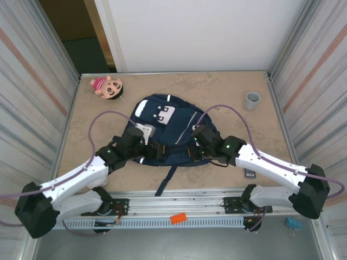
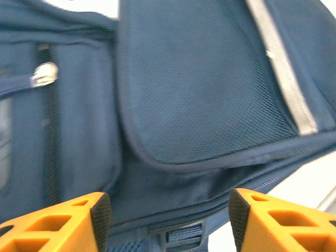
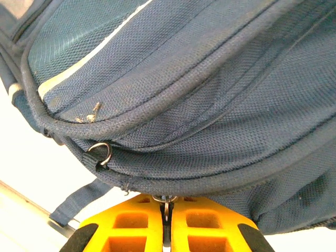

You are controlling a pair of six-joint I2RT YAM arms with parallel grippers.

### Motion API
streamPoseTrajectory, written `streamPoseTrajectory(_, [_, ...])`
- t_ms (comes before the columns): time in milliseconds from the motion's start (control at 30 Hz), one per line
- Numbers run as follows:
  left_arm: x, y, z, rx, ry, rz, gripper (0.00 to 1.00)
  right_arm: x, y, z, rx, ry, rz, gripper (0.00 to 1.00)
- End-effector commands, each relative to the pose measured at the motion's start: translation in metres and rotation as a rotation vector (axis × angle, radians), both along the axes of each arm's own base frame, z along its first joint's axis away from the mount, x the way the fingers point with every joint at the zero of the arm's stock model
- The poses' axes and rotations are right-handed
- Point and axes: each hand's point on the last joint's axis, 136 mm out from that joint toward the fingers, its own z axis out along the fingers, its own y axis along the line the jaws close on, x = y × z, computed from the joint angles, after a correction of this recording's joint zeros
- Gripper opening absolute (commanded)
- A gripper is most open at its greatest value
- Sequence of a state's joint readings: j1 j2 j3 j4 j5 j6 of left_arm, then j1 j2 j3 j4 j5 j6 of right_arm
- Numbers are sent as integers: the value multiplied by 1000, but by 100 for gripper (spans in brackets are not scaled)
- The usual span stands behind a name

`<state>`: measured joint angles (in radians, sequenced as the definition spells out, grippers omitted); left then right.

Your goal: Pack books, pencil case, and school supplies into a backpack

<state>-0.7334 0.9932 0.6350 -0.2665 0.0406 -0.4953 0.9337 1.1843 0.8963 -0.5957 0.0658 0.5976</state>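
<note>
The navy backpack (image 1: 162, 127) lies flat mid-table, white patches facing up. My left gripper (image 1: 155, 149) is at its near left edge. In the left wrist view that gripper (image 2: 169, 215) is open, its orange fingers (image 2: 63, 223) spread over the backpack's blue mesh fabric (image 2: 199, 84), holding nothing. My right gripper (image 1: 193, 152) is at the near right edge. In the right wrist view it (image 3: 167, 210) is shut on a small metal zipper ring (image 3: 167, 199) under the backpack's seam (image 3: 210, 115). A small dark flat device (image 1: 249, 173) from the school supplies lies by the right arm. The books and pencil case are out of view.
A pink plush doll (image 1: 107, 86) lies at the back left and a grey cup (image 1: 251, 100) stands at the back right. A backpack strap (image 1: 165, 181) trails toward the table's near edge. Metal walls close in both sides.
</note>
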Motion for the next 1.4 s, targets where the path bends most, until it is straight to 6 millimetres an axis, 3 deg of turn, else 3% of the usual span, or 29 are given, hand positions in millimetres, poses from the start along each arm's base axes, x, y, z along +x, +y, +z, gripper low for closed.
streamPoseTrajectory(0, [-8,47,-25,-14,161,303,66,-11,22,3,50,50,44,0])
streamPoseTrajectory(200, [-24,69,-63,-162,287,494,67,-25,46,-8,37,96,107,0])
streamPoseTrajectory(333, [-16,74,-72,-255,259,553,67,-37,71,-9,55,118,167,0])
streamPoseTrajectory(533, [20,77,-65,-325,196,581,65,-50,101,-13,71,146,214,0])
streamPoseTrajectory(733, [63,57,-57,-333,235,493,66,-50,128,-13,125,164,224,0])
streamPoseTrajectory(900, [101,37,-31,-352,221,430,68,-39,153,-7,164,147,238,0])
streamPoseTrajectory(967, [107,35,-19,-355,217,428,69,-34,159,-9,159,149,240,0])
streamPoseTrajectory(1067, [95,40,-11,-372,244,455,70,-26,163,-12,142,154,234,0])
streamPoseTrajectory(1167, [66,44,-14,-437,294,489,70,-21,166,-13,148,160,225,0])
streamPoseTrajectory(1300, [29,37,-18,-511,302,505,67,-19,168,-14,158,172,230,0])
streamPoseTrajectory(1367, [20,31,-19,-538,311,502,67,-20,169,-13,167,175,238,0])
